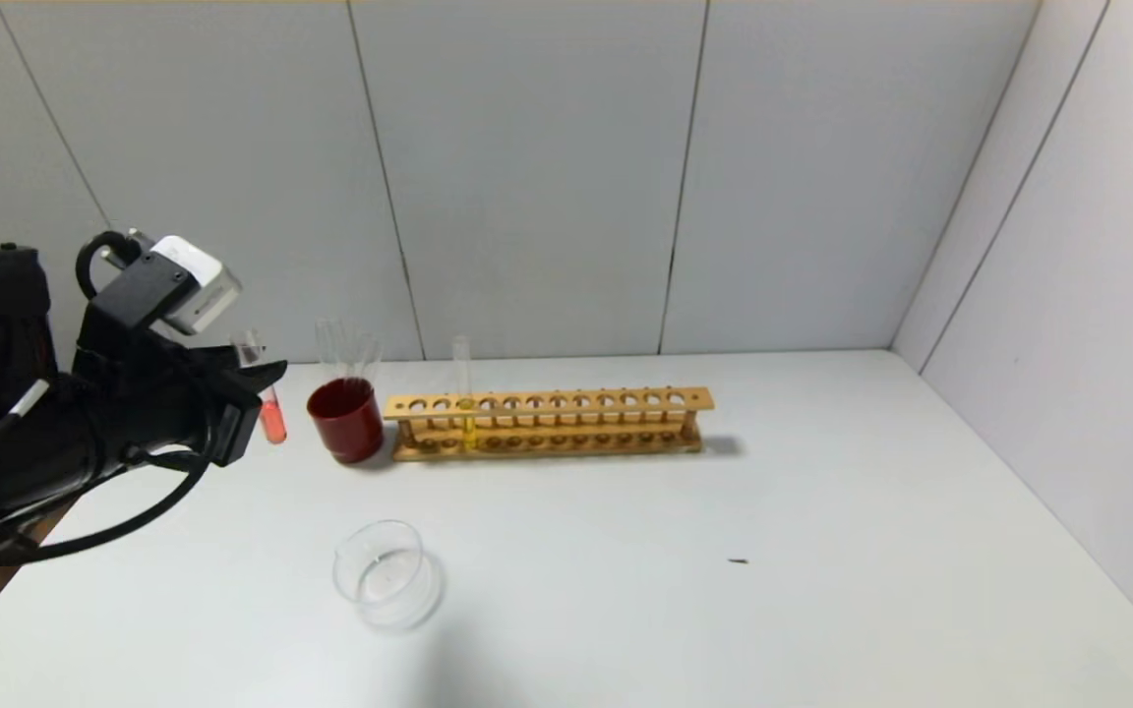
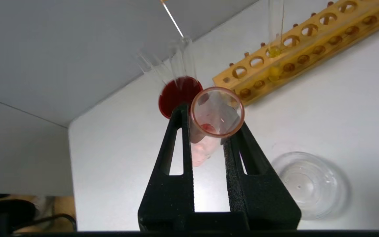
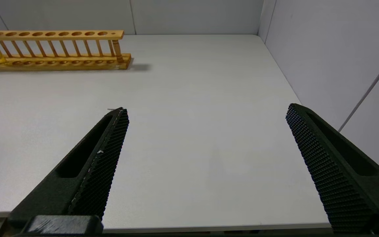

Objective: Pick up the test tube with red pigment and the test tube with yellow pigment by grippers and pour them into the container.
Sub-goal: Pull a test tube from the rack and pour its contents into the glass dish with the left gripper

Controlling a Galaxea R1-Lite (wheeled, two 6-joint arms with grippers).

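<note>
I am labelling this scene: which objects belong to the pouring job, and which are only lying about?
Belong to the job:
- red-pigment test tube, held in the left end effector
- yellow-pigment test tube, standing in the wooden rack
- glass dish, empty
- right end effector, open, idle

Lying about:
- dark red cup with clear tubes
</note>
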